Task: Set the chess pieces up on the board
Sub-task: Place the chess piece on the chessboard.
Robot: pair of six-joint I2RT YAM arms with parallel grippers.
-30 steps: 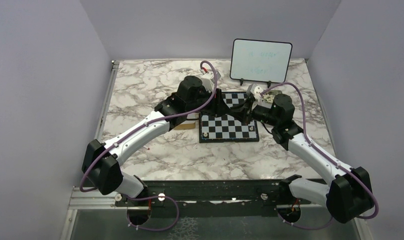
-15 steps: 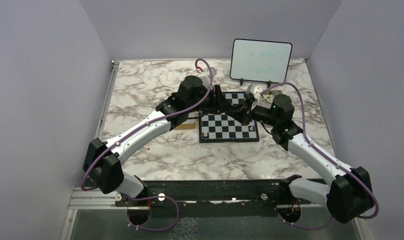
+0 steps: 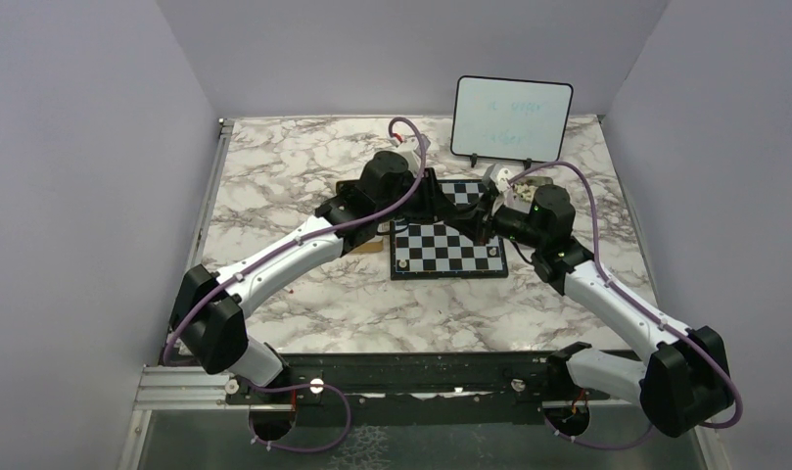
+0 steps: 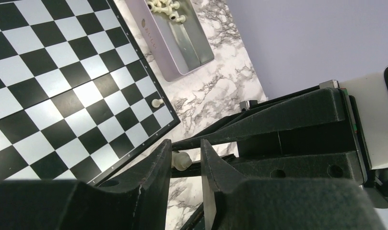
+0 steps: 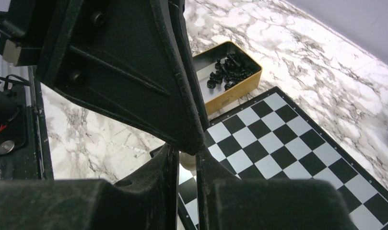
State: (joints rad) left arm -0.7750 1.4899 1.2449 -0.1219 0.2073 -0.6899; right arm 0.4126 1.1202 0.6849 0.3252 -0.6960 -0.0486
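The board [image 3: 448, 247] lies mid-table; it also shows in the left wrist view [image 4: 62, 86] and the right wrist view [image 5: 288, 139]. Two cream-white pieces stand on squares near its edge. My two grippers meet tip to tip above the board's far part. My right gripper [image 3: 482, 211] [image 5: 186, 160] is shut on a cream-white chess piece [image 5: 187, 159]. My left gripper [image 3: 439, 196] [image 4: 184, 153] has its jaws a little apart around that same piece [image 4: 183, 161], which touches only one finger.
A silver tray [image 4: 182, 45] with several cream-white pieces [image 4: 165, 5] lies just off the board. A gold tray [image 5: 232, 93] holds several black pieces [image 5: 225, 72]. An upright whiteboard [image 3: 512, 117] stands at the back right.
My left gripper has turned a little at my right gripper, and their tips still meet over the board. The right arm has barely moved.
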